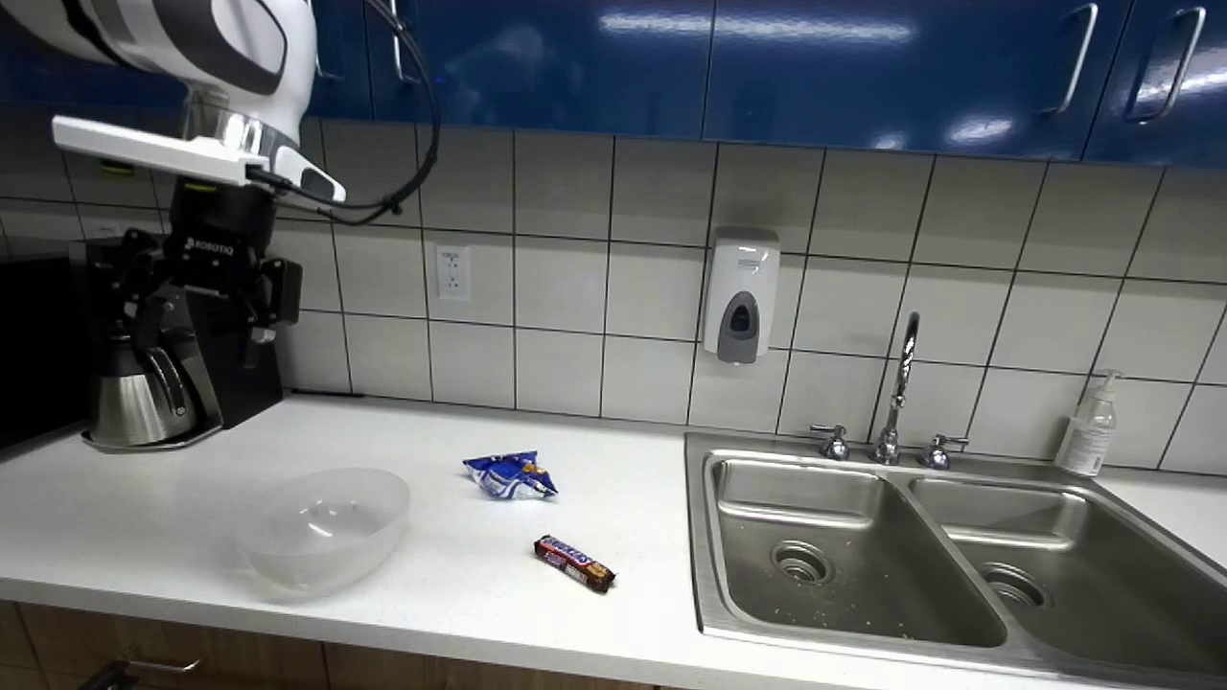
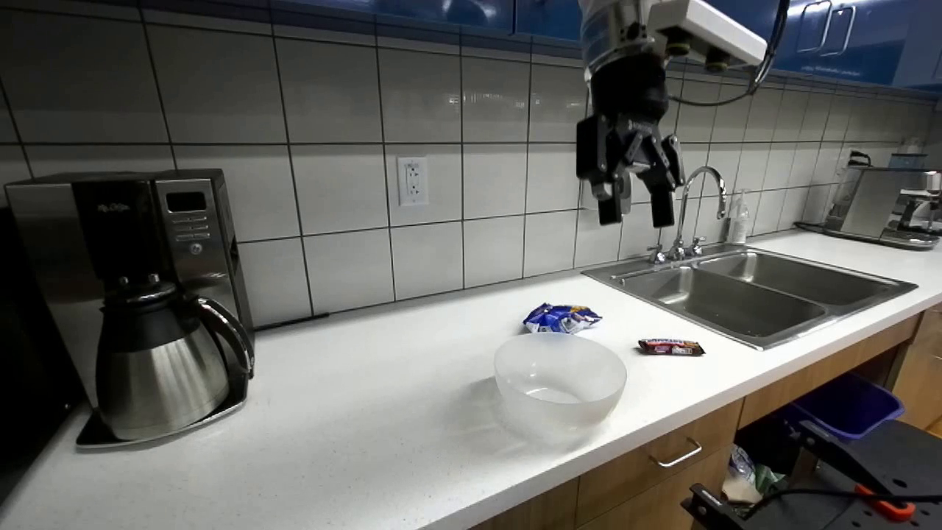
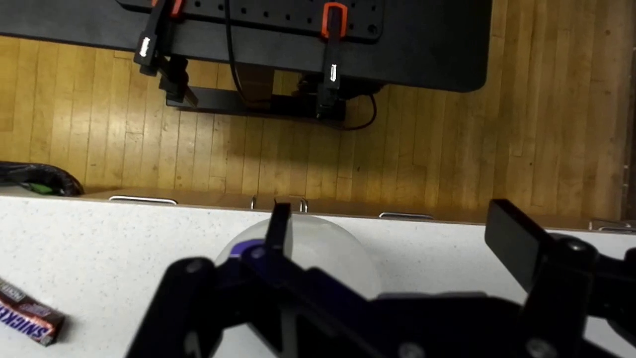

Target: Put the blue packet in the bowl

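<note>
The blue packet lies crumpled on the white counter, between the bowl and the sink but nearer the wall; it also shows in an exterior view behind the bowl. It does not show in the wrist view. The clear, frosted bowl stands upright near the counter's front edge, also in an exterior view, with nothing visible inside. My gripper hangs well above the counter, fingers down, also in an exterior view. In the wrist view my gripper is open and empty, with the bowl partly hidden below.
A dark brown Snickers bar lies on the counter between the bowl and the steel sink. A coffee maker with a steel carafe stands at the opposite end. A faucet rises behind the sink. Blue wall cabinets hang above.
</note>
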Controlling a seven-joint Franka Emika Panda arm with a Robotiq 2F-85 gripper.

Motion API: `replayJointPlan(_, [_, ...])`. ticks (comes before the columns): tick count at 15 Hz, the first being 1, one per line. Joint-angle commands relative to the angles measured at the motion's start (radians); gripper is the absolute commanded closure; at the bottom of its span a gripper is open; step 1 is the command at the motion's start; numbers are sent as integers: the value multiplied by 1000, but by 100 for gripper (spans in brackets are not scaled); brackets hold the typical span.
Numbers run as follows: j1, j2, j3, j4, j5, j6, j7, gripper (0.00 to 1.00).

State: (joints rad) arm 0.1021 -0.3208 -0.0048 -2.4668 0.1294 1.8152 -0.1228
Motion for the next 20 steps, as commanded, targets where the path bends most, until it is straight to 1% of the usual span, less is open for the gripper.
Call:
replayJointPlan(1, [-25, 89, 38, -47, -13, 114, 120, 0])
replayJointPlan(6, [-44, 237, 27, -19, -17, 273, 235, 0])
replayJointPlan(12, [-74, 412, 4, 82, -27, 408, 364, 0])
replayJointPlan(14, [-81, 481, -10, 137, -28, 424, 406, 0])
replayJointPlan(20, [-85, 677, -61, 338, -19, 406, 494, 0])
